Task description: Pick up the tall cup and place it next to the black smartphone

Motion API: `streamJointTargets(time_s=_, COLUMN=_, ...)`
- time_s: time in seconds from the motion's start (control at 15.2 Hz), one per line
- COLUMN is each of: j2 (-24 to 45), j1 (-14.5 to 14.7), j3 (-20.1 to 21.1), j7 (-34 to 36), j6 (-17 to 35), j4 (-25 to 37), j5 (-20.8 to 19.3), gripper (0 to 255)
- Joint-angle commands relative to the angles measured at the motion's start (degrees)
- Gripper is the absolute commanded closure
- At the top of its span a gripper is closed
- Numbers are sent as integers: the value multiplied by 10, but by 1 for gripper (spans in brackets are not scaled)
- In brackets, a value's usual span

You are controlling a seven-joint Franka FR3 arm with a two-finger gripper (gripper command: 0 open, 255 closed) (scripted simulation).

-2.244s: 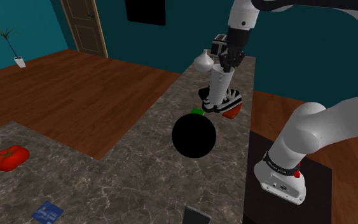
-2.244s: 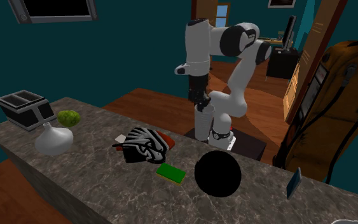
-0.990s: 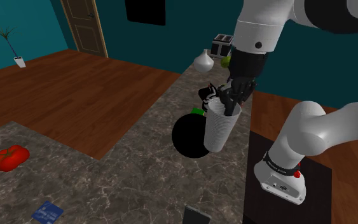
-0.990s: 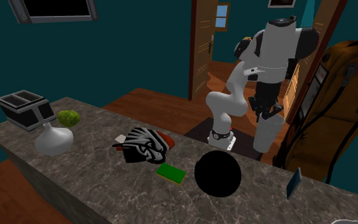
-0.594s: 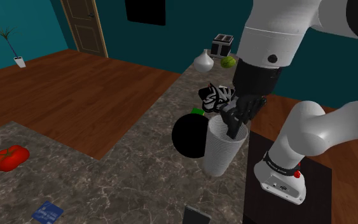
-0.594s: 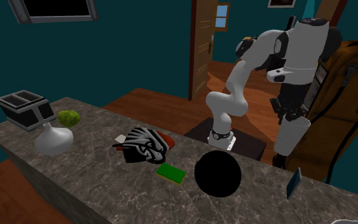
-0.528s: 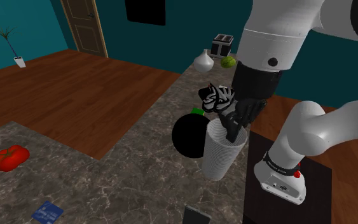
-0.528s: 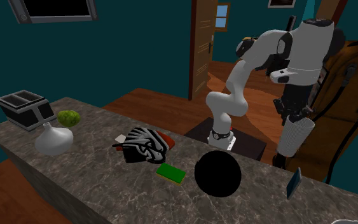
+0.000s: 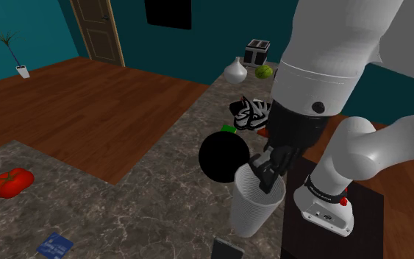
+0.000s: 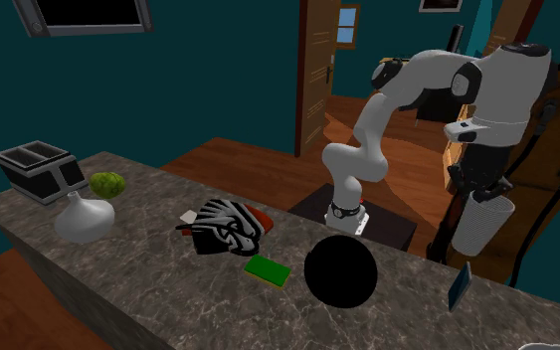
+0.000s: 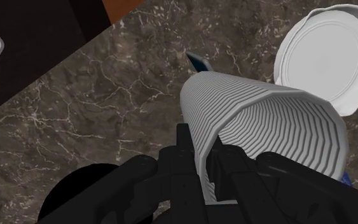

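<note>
On the dark marbled table: a black ball, a flat green block just beside it, then a zebra-striped shoe. Farther along, a white bulbous vase, a lumpy green vegetable, a toaster. Toward the shoulder view's left, a red tomato and a blue card. Also a white plate.

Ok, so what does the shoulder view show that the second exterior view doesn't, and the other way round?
Shoulder view's extras: a red tomato-like thing and a blue card on the counter at that view's lower left, and a potted plant on the wood floor. Second exterior view's extras: a dark screen high on the wall and a brown bag at its right. Both: the tool shut on the rim of the ribbed white cup, the marbled counter, black ball, toaster, white vase and striped shoes.
</note>
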Motion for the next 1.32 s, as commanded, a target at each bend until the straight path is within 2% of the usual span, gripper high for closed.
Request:
streamJointTargets(time_s=0.0, j2=-5, j1=3, j3=6, j7=-3, j6=14, j4=-17, j5=6, gripper=255)
streamJointTargets(time_s=1.25, j2=-16, j1=17, j3=77, j7=-29, j6=139, j4=-148, j5=66, gripper=255)
